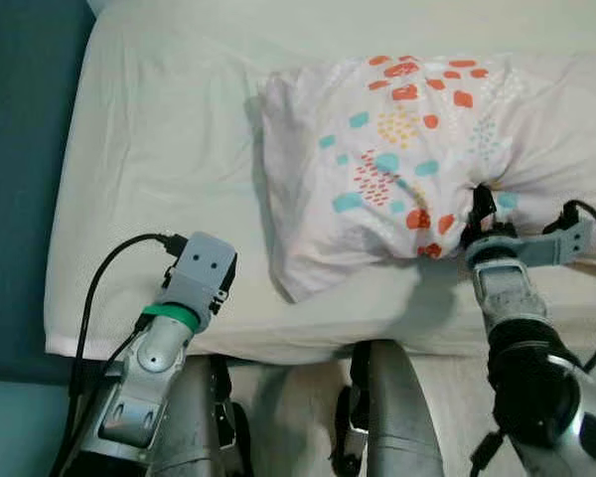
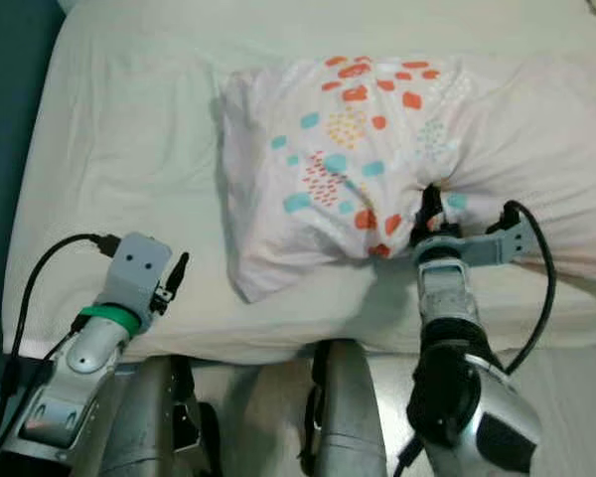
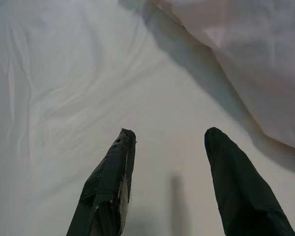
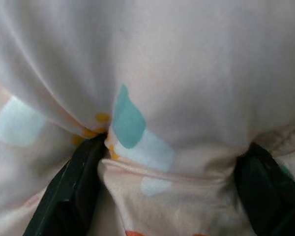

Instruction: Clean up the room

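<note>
Pillow [image 1: 407, 159] near the mattress [image 1: 159, 179] front edge, pinched by right gripper [image 4: 169, 162], fingers clamped on a fabric fold, likely for repositioning. Left gripper [image 3: 169, 147] over the bare sheet beside, fingers apart, holding nothing.

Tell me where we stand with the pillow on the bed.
Done: right gripper has pinched a fold of the patterned pillow, fabric bunched between its fingers. In hand: the pillow lies crooked on the white bed, not yet lifted or straightened. Left gripper hovers open over bare sheet beside the pillow, holding nothing.
</note>
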### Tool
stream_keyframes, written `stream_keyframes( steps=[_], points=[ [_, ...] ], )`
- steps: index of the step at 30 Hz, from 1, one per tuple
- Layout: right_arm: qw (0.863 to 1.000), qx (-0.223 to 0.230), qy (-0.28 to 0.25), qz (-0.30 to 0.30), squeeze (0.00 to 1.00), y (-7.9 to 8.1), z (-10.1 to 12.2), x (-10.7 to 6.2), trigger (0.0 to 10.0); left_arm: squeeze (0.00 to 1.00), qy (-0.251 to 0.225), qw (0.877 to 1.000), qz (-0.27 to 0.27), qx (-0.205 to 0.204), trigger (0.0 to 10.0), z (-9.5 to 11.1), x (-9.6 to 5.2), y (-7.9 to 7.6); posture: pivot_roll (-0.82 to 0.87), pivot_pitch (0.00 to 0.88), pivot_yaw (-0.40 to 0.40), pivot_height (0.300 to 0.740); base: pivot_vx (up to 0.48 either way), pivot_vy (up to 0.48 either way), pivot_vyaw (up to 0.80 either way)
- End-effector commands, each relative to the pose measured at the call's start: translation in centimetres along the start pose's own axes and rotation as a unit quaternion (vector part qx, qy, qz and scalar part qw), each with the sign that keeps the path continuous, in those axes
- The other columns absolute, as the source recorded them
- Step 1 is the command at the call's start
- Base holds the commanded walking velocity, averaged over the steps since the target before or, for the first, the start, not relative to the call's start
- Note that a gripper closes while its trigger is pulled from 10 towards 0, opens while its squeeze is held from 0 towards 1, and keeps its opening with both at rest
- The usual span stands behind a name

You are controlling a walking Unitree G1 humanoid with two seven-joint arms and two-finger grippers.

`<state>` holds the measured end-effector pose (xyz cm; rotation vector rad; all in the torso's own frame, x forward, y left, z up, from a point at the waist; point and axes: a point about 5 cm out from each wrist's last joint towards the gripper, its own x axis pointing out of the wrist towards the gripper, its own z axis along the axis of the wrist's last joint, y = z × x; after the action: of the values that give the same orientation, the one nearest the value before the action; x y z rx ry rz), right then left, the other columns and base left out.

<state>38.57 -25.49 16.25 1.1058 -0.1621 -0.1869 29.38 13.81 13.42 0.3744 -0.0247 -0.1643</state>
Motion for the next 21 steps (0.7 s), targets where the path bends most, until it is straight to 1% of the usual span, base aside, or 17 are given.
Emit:
stream_keyframes(
  steps=[1, 6, 12, 21],
  points=[
    [1.000, 0.009, 0.007, 0.006, 0.00, 0.7, -0.4, 0.3, 0.0, 0.00, 0.019, 1.000, 0.002, 0.003, 10.0, -0.8, -0.5, 0.2, 0.05, 0.305, 0.144, 0.598, 0.000, 0.000, 0.00],
    [0.999, 0.012, -0.001, 0.029, 0.00, 1.2, 0.2, 0.4, 0.0, 0.00, 0.023, 1.000, 0.006, 0.002, 10.0, -0.9, -0.5, 0.3, 0.04, 0.303, 0.145, 0.598, 0.000, 0.000, 0.00],
    [0.999, 0.020, -0.003, 0.035, 0.00, 0.7, 0.5, 0.3, 0.0, 0.00, 0.026, 1.000, 0.006, 0.000, 10.0, -0.8, -0.3, 0.2, 0.03, 0.301, 0.146, 0.598, 0.000, 0.000, 0.00],
    [0.999, 0.023, -0.008, 0.026, 0.00, 0.2, 0.8, 0.2, 0.0, 0.00, 0.029, 1.000, 0.006, 0.000, 10.0, -0.7, 0.0, 0.1, 0.02, 0.296, 0.146, 0.598, 0.000, 0.000, 0.00]
  ],
)
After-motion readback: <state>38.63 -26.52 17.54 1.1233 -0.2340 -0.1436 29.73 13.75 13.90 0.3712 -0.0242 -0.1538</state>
